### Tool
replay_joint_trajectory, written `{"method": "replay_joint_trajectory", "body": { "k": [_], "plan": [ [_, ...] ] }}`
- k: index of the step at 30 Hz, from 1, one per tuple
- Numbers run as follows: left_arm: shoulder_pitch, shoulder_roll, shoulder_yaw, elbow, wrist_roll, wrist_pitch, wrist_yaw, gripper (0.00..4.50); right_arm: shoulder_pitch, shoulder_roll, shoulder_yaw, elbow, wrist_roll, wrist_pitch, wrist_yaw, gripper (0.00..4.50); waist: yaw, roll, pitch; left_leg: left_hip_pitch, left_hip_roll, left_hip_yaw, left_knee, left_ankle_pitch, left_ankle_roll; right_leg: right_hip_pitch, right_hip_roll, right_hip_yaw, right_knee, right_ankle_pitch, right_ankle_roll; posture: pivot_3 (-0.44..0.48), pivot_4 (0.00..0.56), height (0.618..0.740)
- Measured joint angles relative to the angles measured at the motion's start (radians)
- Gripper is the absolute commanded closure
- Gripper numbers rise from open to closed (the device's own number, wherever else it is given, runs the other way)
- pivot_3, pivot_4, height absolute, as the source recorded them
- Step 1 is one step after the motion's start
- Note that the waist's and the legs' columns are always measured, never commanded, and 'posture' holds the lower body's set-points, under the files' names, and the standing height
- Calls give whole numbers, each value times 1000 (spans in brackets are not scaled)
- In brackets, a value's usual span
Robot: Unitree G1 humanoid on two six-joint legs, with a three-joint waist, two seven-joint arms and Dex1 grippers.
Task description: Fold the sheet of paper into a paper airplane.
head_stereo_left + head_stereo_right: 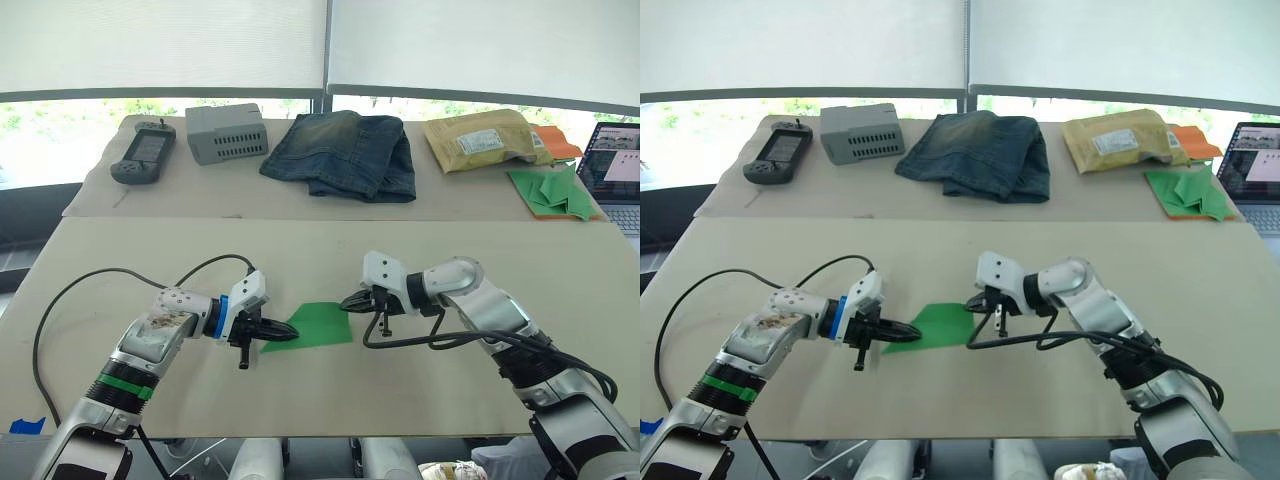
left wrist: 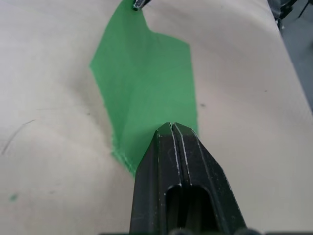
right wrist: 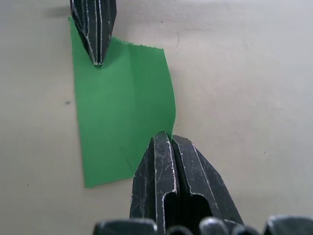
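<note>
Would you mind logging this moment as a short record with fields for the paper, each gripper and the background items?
paper: green sheet of paper lying on the near table, partly folded, not yet a dart
left gripper: left gripper, jaws shut on the sheet's left end
right gripper: right gripper, jaws shut on the sheet's right corner
far table: handheld device, grey box, folded jeans, padded envelope, heap of green paper darts, laptop
</note>
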Motion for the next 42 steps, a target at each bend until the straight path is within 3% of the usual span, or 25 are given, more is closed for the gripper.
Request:
{"method": "replay_joint_trajectory", "body": {
  "k": [10, 17, 23, 33, 42],
  "plan": [
    [49, 0, 14, -16, 1, -59, 14, 4500, 67, -12, -32, -69, -10, -66, 1, 4430, -1, 0, 0, 1, 0, 0, 0, 0, 0, 1, 0, 0, 1, -1, 2, 0, 150, 728],
    [42, -3, 11, -10, 10, -63, 14, 4500, 150, -38, -37, -106, -79, -291, -14, 4430, 0, 0, 0, 2, 0, 0, 0, 0, 0, 2, 0, 0, 1, -2, 4, 0, 150, 728],
    [39, -10, 9, -6, 17, -63, 16, 4500, 289, -40, -46, -109, -216, -556, -145, 4430, 2, 0, 0, 4, 0, 1, 0, 0, 0, 3, 0, 1, 1, -3, 4, 0, 150, 728],
    [23, -17, 0, 8, 18, -60, 13, 4500, 343, -47, -42, 43, -567, -1003, -484, 4430, 4, 0, 0, 5, -2, 1, 0, 0, 0, 4, -1, 1, 1, -3, 4, 0, 150, 728],
    [9, -23, 6, 25, 7, -26, 6, 4500, 309, -47, -16, 167, -586, -1139, -573, 4430, 0, -5, -4, 10, -1, 1, 0, 0, 0, 9, 0, 2, 1, -3, 3, 0, 150, 728]
  ]
}}
